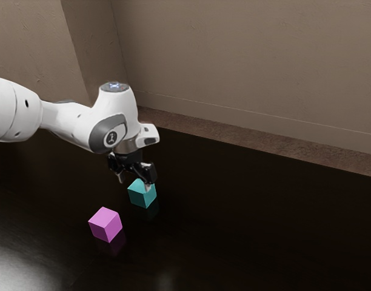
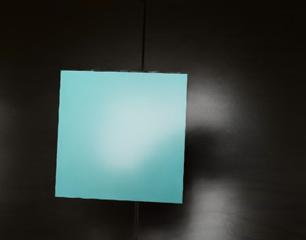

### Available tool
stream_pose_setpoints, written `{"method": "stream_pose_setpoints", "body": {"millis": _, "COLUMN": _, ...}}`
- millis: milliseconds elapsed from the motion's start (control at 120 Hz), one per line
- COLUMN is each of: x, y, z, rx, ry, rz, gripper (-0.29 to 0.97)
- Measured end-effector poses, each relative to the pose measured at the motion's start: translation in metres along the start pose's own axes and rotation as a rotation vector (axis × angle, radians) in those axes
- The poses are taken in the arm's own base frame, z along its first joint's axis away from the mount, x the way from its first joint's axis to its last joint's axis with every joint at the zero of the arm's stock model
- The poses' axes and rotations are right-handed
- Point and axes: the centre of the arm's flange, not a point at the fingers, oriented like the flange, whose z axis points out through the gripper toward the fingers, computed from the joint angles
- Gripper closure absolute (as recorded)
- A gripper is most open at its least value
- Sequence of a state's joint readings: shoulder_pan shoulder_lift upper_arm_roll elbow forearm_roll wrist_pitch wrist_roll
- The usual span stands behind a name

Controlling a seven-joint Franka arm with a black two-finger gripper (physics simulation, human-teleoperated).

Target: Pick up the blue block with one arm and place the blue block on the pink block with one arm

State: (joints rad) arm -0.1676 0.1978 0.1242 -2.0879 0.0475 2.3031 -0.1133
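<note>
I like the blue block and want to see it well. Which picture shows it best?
The wrist view: the blue block looks big, its top face square and uncovered. The exterior view shows the blue block small, just under the tool, near the pink block.

Dark glossy table (image 1: 264,230) spans 3 through 9 o'clock. Brown ledge (image 1: 264,142) along its far edge, toward 2. Beige wall (image 1: 246,54) at 12. Thin seam (image 2: 143,35) runs across the tabletop.

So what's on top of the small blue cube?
Nothing rests on the blue cube; its top face is bare. The black two-finger gripper hangs just above, hiding part of its upper edge.
</note>
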Motion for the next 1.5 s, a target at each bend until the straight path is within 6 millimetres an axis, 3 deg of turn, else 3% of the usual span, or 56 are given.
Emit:
{"method": "stream_pose_setpoints", "body": {"millis": 167, "x": 0.014, "y": -0.013, "z": 0.012, "rx": 0.003, "ry": 0.022, "rz": 0.035, "gripper": 0.00}}
{"method": "stream_pose_setpoints", "body": {"millis": 333, "x": 0.031, "y": -0.012, "z": 0.017, "rx": -0.019, "ry": 0.044, "rz": 0.059, "gripper": 0.00}}
{"method": "stream_pose_setpoints", "body": {"millis": 550, "x": 0.020, "y": -0.019, "z": 0.022, "rx": -0.139, "ry": 0.028, "rz": -0.045, "gripper": 0.00}}
{"method": "stream_pose_setpoints", "body": {"millis": 800, "x": 0.019, "y": -0.027, "z": 0.043, "rx": -0.150, "ry": 0.003, "rz": -0.013, "gripper": 0.00}}
{"method": "stream_pose_setpoints", "body": {"millis": 1150, "x": 0.040, "y": -0.033, "z": 0.064, "rx": -0.125, "ry": 0.007, "rz": 0.105, "gripper": 0.00}}
{"method": "stream_pose_setpoints", "body": {"millis": 1433, "x": 0.041, "y": -0.033, "z": 0.085, "rx": -0.122, "ry": -0.011, "rz": 0.159, "gripper": 0.00}}
{"method": "stream_pose_setpoints", "body": {"millis": 1500, "x": 0.041, "y": -0.033, "z": 0.084, "rx": -0.121, "ry": -0.006, "rz": 0.168, "gripper": 0.07}}
